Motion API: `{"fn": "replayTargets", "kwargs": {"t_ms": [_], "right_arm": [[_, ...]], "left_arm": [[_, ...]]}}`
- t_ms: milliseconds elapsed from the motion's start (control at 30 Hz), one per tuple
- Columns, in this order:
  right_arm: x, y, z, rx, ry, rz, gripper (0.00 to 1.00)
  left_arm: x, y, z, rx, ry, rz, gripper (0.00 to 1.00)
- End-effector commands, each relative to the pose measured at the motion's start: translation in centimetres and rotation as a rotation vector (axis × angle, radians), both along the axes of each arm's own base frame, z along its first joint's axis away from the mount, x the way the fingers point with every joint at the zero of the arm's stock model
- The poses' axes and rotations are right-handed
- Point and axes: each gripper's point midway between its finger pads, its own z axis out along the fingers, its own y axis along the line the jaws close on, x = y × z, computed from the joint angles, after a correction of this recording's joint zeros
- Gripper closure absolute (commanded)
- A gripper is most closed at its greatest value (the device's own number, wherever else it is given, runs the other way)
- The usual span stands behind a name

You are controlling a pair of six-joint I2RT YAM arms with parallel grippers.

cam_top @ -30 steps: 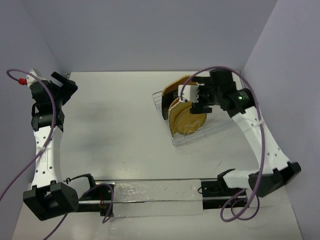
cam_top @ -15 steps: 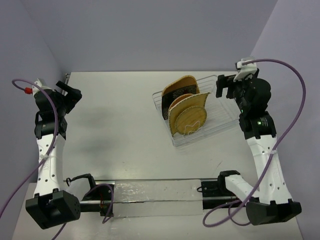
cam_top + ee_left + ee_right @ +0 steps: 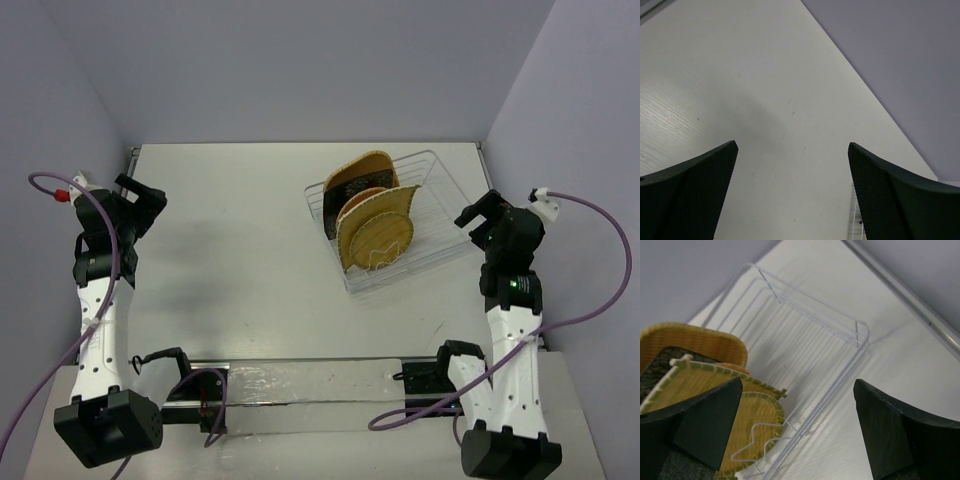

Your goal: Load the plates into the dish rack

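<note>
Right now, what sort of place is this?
Probably a lab test cell, not a kitchen: plain lavender walls box in a white table; left arm and right arm bolted at its edge; one wire dish rack of woven plates.

plates (image 3: pixel 375 238) overlapping in dish rack (image 3: pixel 441 218), rear ones mostly hidden, count unclear
</note>
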Motion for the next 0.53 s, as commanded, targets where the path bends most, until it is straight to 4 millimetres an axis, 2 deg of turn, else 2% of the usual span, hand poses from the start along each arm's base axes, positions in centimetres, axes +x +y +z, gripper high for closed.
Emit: {"fn": "replayTargets", "kwargs": {"t_ms": [0, 200, 500], "right_arm": [[-1.0, -0.8, 2.4, 0.001, -0.104, -0.076, 0.00], [-1.2, -0.5, 3.6, 0.002, -0.139, -0.062, 0.00], [-1.6, -1.0, 3.6, -0.011, -0.142, -0.093, 0.00]], "left_arm": [[0.2, -0.4, 1.1, 0.000, -0.050, -0.012, 0.01], [0.0, -0.4, 1.0, -0.001, -0.046, -0.007, 0.01], [-0.5, -0.4, 1.7, 0.006, -0.068, -0.006, 0.01]]}}
